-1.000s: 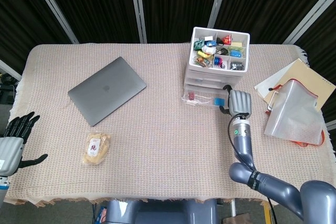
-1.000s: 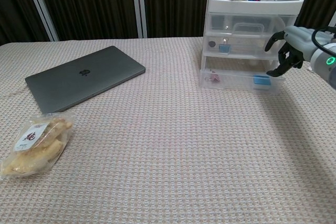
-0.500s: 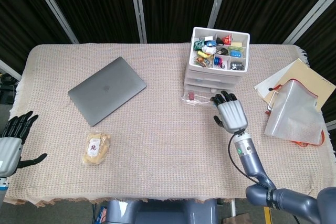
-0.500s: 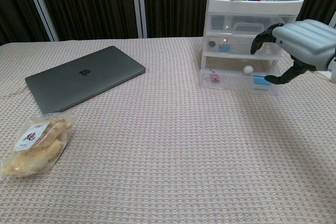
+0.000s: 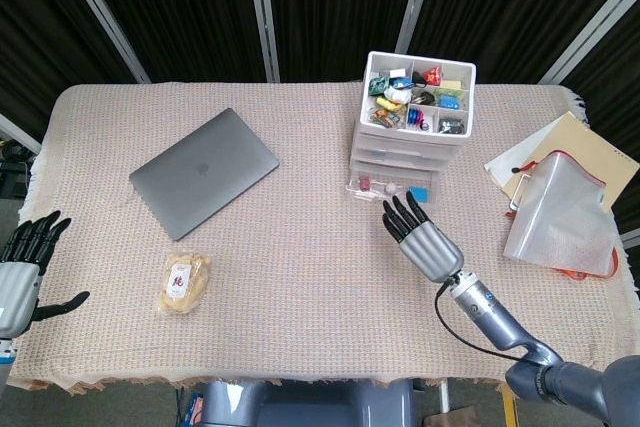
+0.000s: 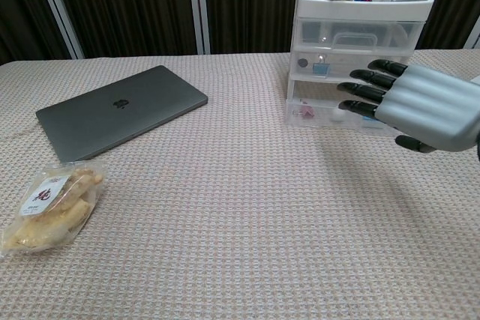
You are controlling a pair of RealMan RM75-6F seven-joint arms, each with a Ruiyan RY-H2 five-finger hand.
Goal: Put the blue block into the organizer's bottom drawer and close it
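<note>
The white organizer (image 5: 415, 117) (image 6: 360, 43) stands at the back right of the table. Its clear bottom drawer (image 5: 385, 190) (image 6: 319, 114) is pulled out toward me. The blue block (image 5: 419, 193) lies inside the drawer at its right end, beside a small white ball and a red clip. My right hand (image 5: 425, 242) (image 6: 427, 106) hovers just in front of the drawer, fingers straight and apart, pointing at it and holding nothing. In the chest view this hand covers the block. My left hand (image 5: 22, 272) hangs open, above the table's left edge.
A closed grey laptop (image 5: 203, 172) (image 6: 120, 110) lies left of centre. A snack bag (image 5: 185, 282) (image 6: 52, 207) sits near the front left. Papers and a clear pouch (image 5: 560, 207) lie right of the organizer. The organizer's top tray holds several small items.
My right hand has drawn back from the drawer's right end toward me and to the left, and its curled fingers have straightened. The block stays in the drawer. The left hand has barely moved.
</note>
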